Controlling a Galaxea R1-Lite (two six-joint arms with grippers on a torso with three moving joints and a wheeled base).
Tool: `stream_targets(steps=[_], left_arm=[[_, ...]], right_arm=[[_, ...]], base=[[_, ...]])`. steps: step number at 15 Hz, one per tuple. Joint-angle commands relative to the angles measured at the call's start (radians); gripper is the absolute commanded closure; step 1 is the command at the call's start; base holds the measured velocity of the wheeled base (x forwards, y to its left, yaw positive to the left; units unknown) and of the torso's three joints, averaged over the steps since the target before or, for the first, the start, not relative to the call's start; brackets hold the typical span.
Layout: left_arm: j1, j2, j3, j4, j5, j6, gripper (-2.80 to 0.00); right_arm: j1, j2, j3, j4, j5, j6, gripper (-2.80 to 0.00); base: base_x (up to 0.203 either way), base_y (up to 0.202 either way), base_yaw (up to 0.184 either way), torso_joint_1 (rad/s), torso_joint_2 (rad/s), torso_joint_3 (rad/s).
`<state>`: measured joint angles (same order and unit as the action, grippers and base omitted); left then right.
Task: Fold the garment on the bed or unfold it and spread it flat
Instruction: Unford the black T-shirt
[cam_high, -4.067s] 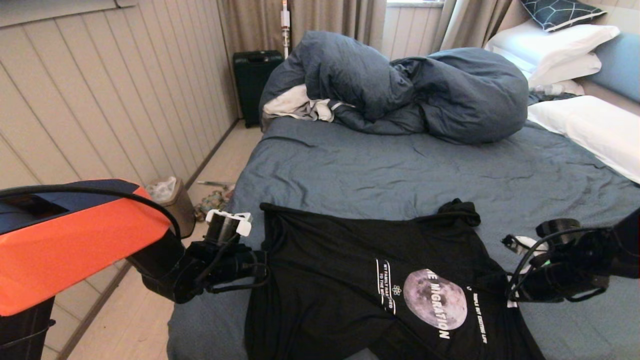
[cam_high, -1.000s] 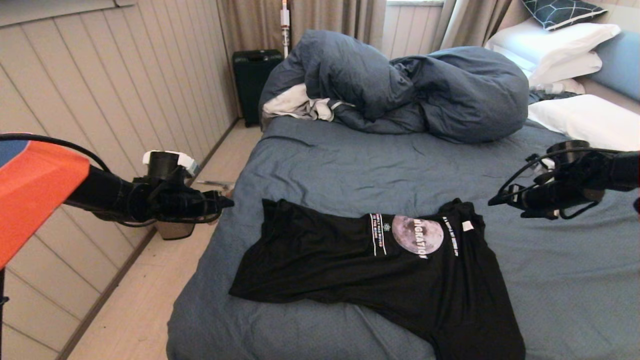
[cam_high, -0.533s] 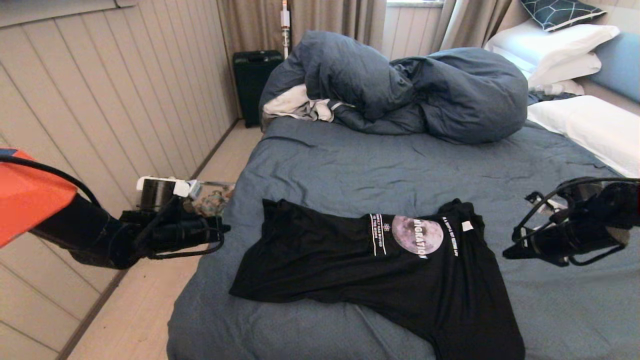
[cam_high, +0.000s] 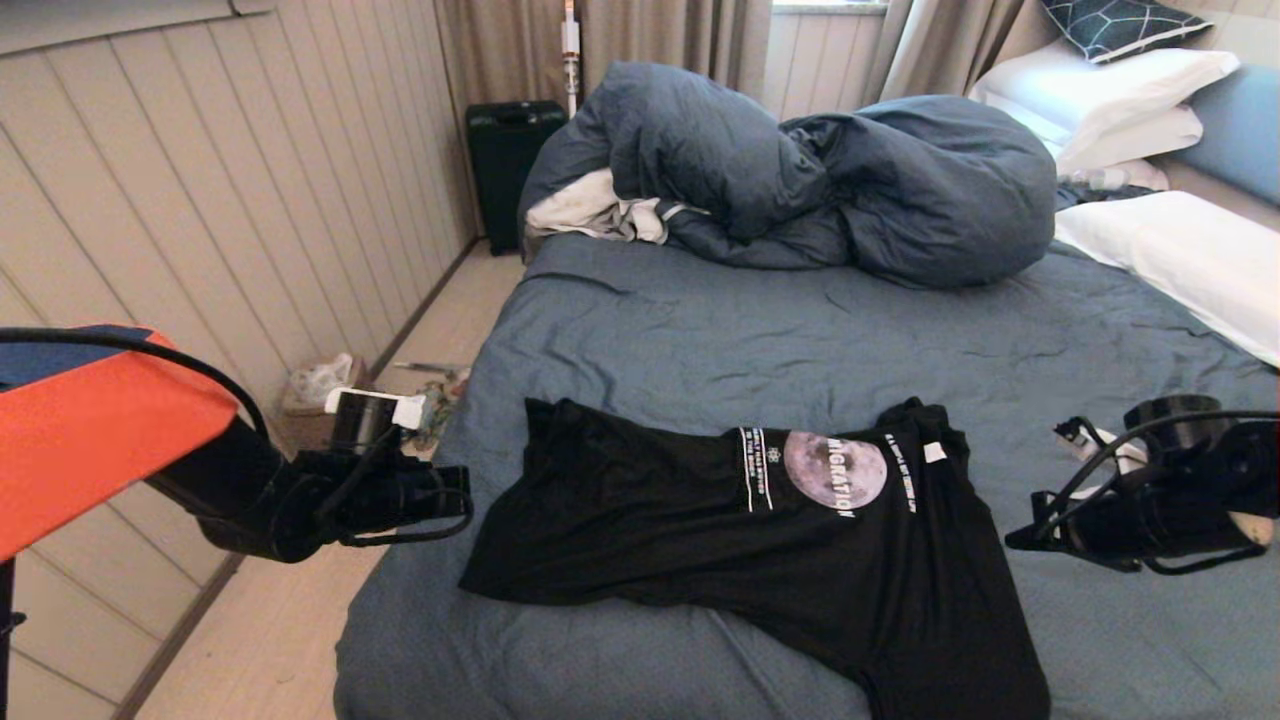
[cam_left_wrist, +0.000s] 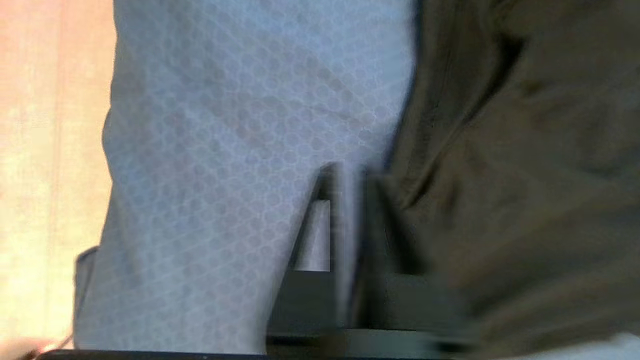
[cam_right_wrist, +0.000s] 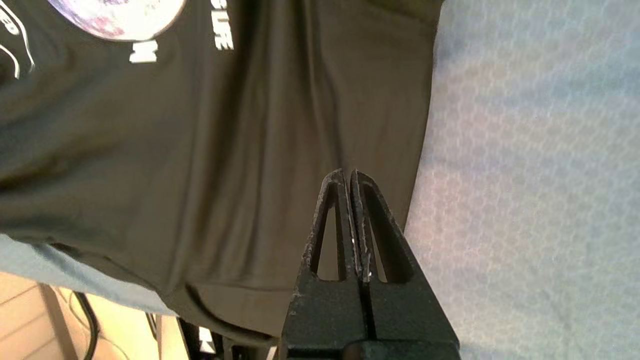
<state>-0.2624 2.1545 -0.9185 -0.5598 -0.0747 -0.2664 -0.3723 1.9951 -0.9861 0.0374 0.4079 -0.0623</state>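
The garment, a black T-shirt with a moon print, lies partly folded on the near part of the bed, its white neck tag showing. My left gripper hovers just off the shirt's left edge, over the bed's side. In the left wrist view the left gripper is slightly open and empty, with sheet on one side and shirt on the other. My right gripper floats right of the shirt. Its wrist view shows the right gripper shut and empty above the shirt's edge.
A bulky slate-blue duvet and a white-grey cloth are heaped at the far end. White pillows lie at the right. A dark suitcase and a bin stand on the floor by the panelled wall.
Over the last second both arms shifted beside the shirt, which stayed still. Four seconds ago the shirt lay nearer, with both grippers at its edges.
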Motion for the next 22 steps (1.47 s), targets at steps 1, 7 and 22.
stream_targets(steps=[1, 7, 22], left_arm=[[-0.008, 0.05, -0.012, 0.0, 0.029, -0.001, -2.8], [-0.07, 0.023, 0.094, 0.002, 0.042, -0.004, -2.8], [-0.21, -0.067, 0.194, 0.099, 0.046, -0.07, -2.8]], right_arm=[[0.004, -0.013, 0.014, 0.0, 0.003, -0.001, 0.0], [0.001, -0.022, 0.017, -0.005, 0.002, -0.002, 0.0], [0.003, -0.013, 0.029, -0.042, -0.006, -0.001, 0.0]], base=[[0.0, 0.0, 0.0, 0.0, 0.0, 0.0], [0.0, 0.0, 0.0, 0.0, 0.0, 0.0], [0.0, 0.0, 0.0, 0.0, 0.0, 0.0]])
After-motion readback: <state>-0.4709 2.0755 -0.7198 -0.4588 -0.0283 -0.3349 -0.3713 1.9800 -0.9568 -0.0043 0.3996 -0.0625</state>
